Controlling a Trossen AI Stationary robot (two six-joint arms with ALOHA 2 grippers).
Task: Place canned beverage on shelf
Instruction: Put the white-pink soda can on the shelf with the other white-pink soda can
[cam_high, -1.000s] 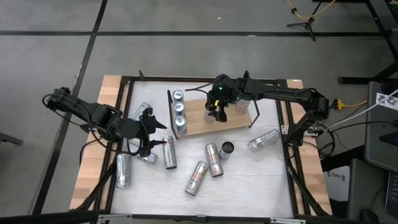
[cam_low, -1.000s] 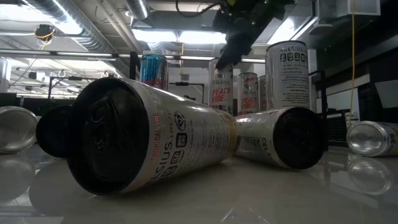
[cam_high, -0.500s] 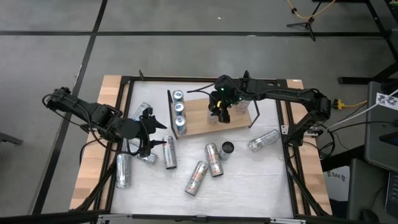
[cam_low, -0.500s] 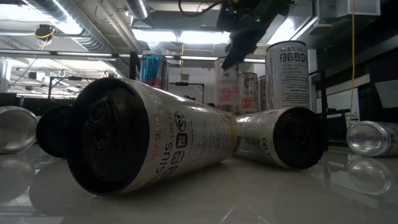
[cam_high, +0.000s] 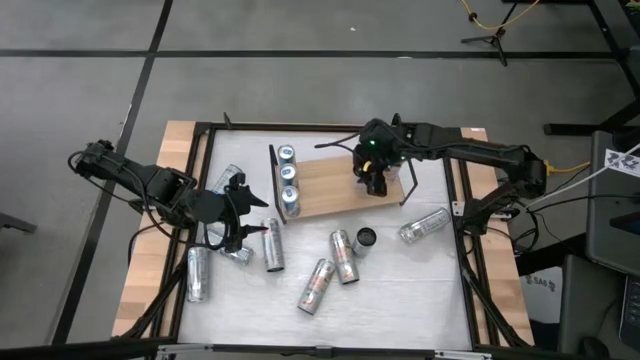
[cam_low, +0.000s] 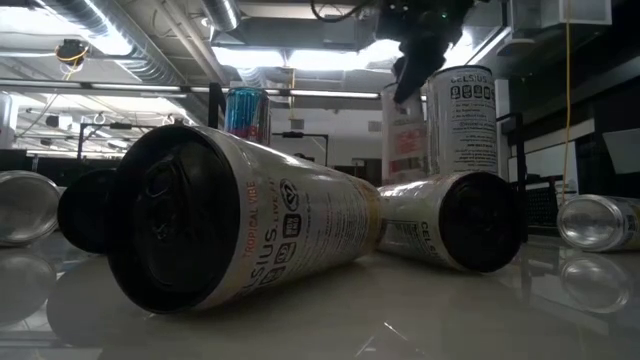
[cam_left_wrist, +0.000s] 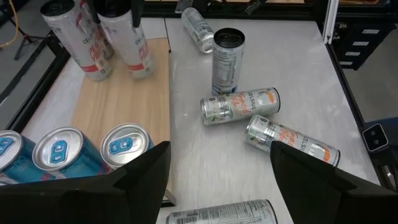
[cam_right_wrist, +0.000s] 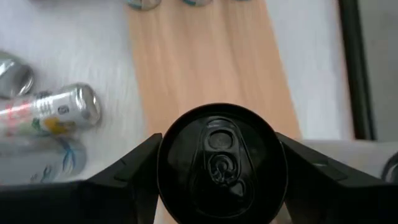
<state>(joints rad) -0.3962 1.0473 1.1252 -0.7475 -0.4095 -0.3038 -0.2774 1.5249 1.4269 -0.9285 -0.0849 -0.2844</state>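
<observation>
Three blue cans upright in a row at one shelf end; many more lying on the counter, so mostly undone. Right pincer clamped on an upright black-topped can, now over the shelf's far end, shifted outward from mid-board. Left pincer half-wide, empty, over the counter, unmoved

Around my table the floor is grey, crossed by dark seams. A tripod's legs stand far off with a yellow cable looping beside them. Looking across the room, bright ceiling lights glare between silver ducts overhead on the left.
</observation>
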